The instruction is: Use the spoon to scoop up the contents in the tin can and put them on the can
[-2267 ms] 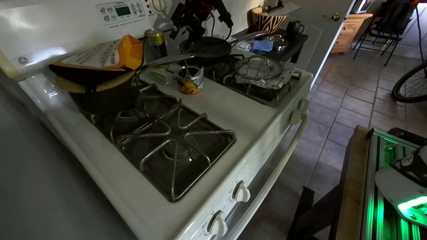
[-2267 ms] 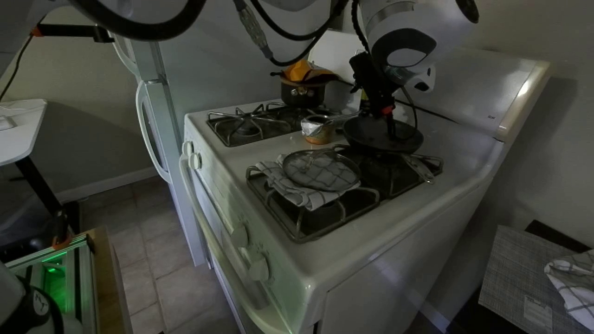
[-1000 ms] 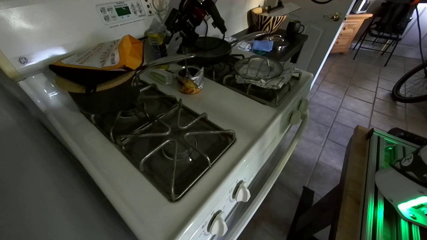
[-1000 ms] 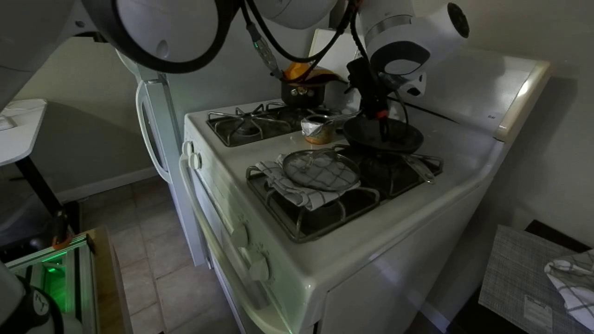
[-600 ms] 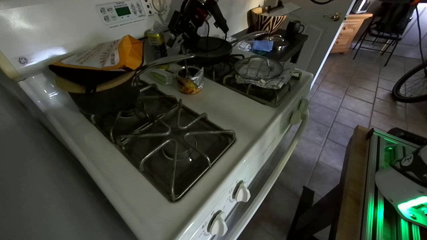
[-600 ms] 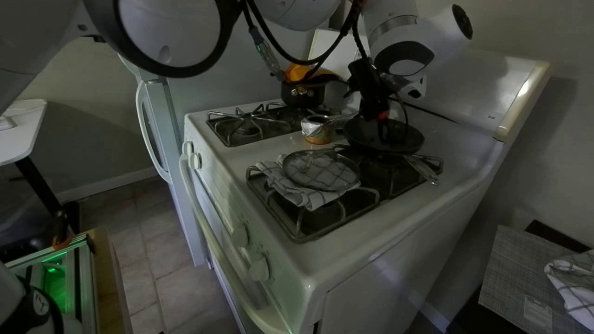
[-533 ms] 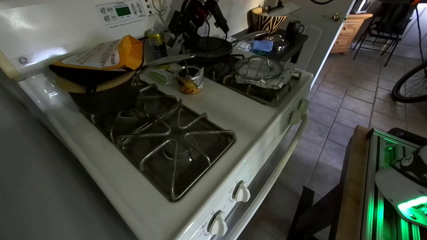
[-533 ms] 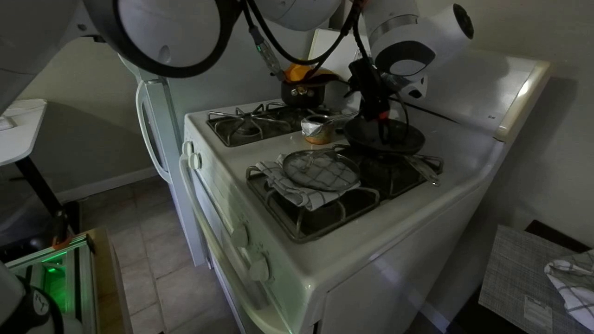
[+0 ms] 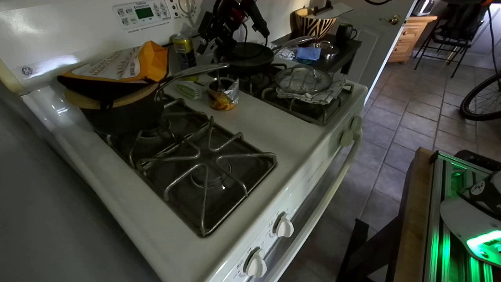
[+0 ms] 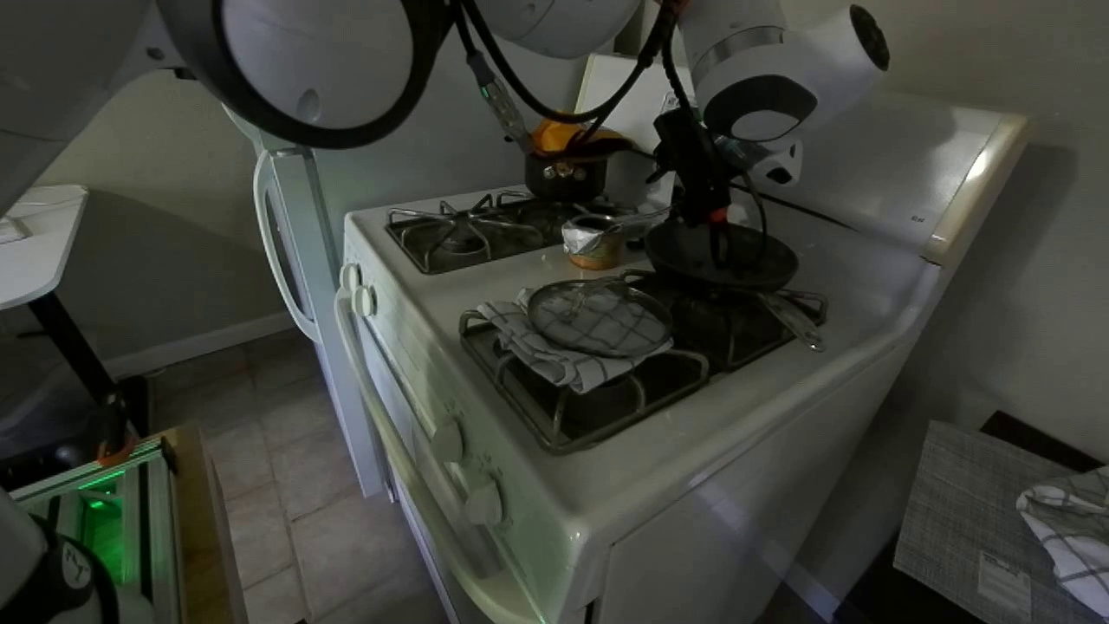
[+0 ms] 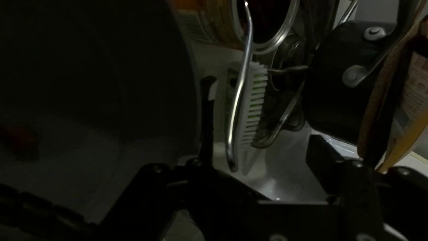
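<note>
The jaws gape wide near the black pan [image 10: 747,263]; in the wrist view the spoon [image 11: 239,83] reaches between them — whether touching, I cannot tell. Its far end sits in the tin can [image 9: 222,102], upright on the surface [image 9: 254,121], near the jaws but apart.

Hand [image 10: 718,247] a shade lower and left of where it was in the oldest pair, both exterior views; against a second ago, back slightly to the right. Frying pan [image 9: 252,58] has slid a little right in both, handle [image 10: 795,323] with it, tip a touch nearer in an exterior view. Black-ringed arm link [image 10: 316,61] well down into view, upper left. Cable connector [image 10: 499,100] lower, farther right. Yellow-topped can [image 9: 184,51], part hidden behind the hand a second ago, now shows more.
</note>
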`<state>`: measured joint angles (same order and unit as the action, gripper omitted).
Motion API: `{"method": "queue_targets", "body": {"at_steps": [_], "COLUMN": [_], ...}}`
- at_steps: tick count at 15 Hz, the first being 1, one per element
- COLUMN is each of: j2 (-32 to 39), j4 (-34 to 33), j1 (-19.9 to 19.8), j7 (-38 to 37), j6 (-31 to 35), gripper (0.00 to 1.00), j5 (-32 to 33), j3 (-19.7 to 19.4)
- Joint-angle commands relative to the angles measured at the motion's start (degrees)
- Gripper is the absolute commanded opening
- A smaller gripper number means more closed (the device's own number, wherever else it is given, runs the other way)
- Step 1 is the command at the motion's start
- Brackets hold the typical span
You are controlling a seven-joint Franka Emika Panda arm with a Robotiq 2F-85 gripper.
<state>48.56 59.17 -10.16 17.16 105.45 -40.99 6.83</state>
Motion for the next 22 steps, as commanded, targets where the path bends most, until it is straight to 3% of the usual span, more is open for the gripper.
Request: {"method": "queue_targets", "body": {"at_steps": [1, 6, 11, 22], "j2": [1.02, 0.83, 0.19, -6.40], "j4": [-1.82, -1.75, -1.12, 4.40], "j1": [0.21, 0.09, -0.07, -0.78], "j7": [-1.62, -1.97, -1.75, 5.59], "j6": [0.23, 0.52, 1.25, 11.15], "gripper": [0.42, 0.02, 0.02, 0.02], "j5": [1.64, 2.49, 3.27, 8.81], "j3": [0.04, 0.05, 0.24, 1.24]}}
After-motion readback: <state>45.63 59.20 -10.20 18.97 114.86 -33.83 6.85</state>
